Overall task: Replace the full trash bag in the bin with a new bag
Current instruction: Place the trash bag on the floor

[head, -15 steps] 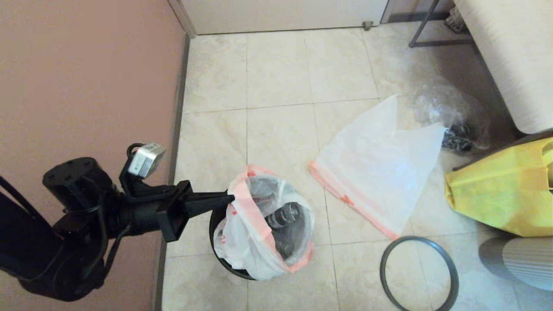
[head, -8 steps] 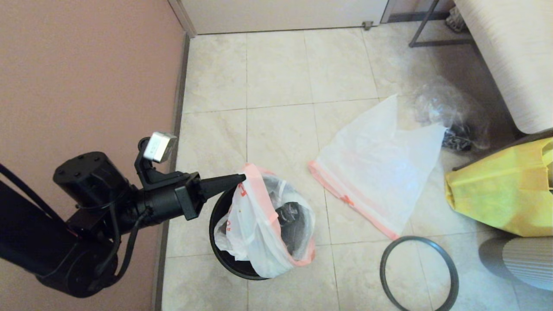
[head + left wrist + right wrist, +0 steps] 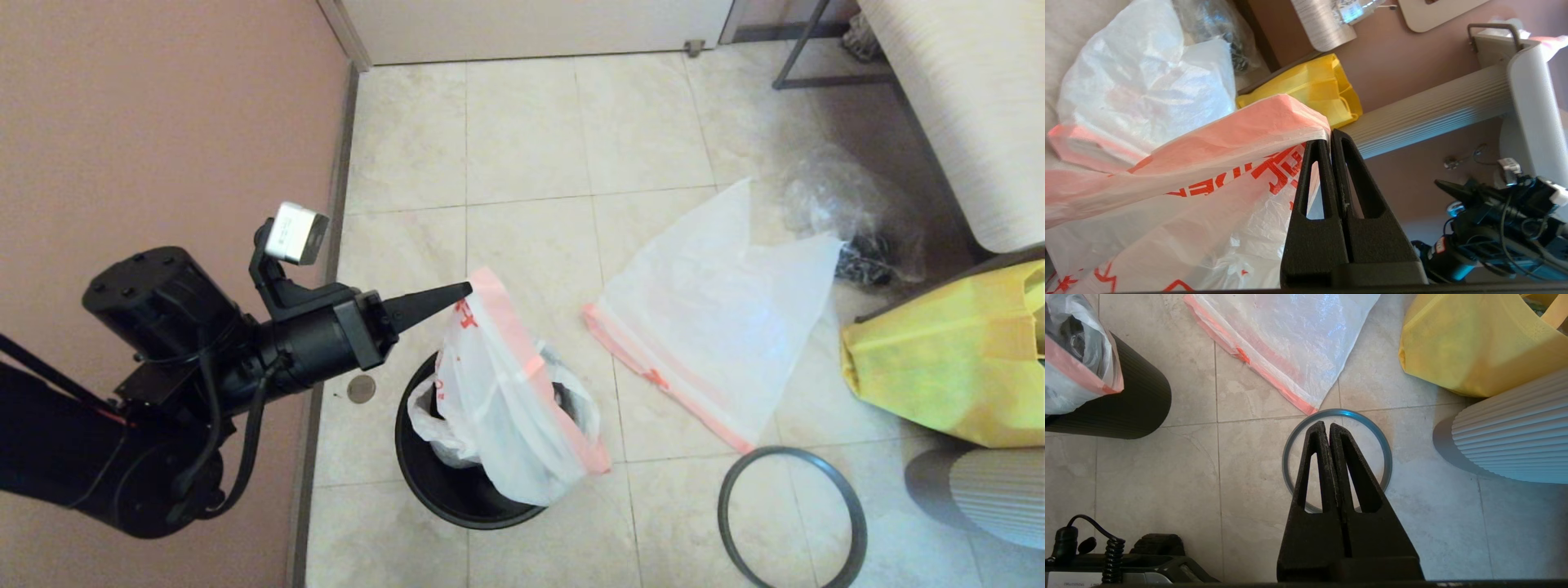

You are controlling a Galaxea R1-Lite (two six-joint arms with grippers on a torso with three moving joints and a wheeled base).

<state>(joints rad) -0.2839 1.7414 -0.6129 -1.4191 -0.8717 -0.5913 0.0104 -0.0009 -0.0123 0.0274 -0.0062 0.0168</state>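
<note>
The full trash bag [image 3: 498, 392] is white and translucent with red lettering and an orange-pink band on its raised edge. It hangs half out of the round dark bin [image 3: 457, 500]. My left gripper [image 3: 467, 287] is shut on the bag's top corner, above the bin's far left rim; the left wrist view shows the fingertips [image 3: 1329, 136] pinching the bag [image 3: 1188, 196]. The new bag [image 3: 710, 327] lies flat on the tiles right of the bin. The grey hoop rim [image 3: 788, 450] lies on the floor. My right gripper [image 3: 1327, 425] hangs shut and empty over the hoop rim [image 3: 1337, 411].
A pink wall [image 3: 163, 122] runs close along the left. A yellow bag [image 3: 939, 359], a crinkled clear bag [image 3: 849, 216], a white ribbed object [image 3: 988, 490] and a bench [image 3: 963, 98] crowd the right. A small round disc [image 3: 361, 389] lies left of the bin.
My left gripper has risen and moved slightly away from the bin, drawing the bag's corner up. More of the bin's inside shows, and the disc on the floor is uncovered.
</note>
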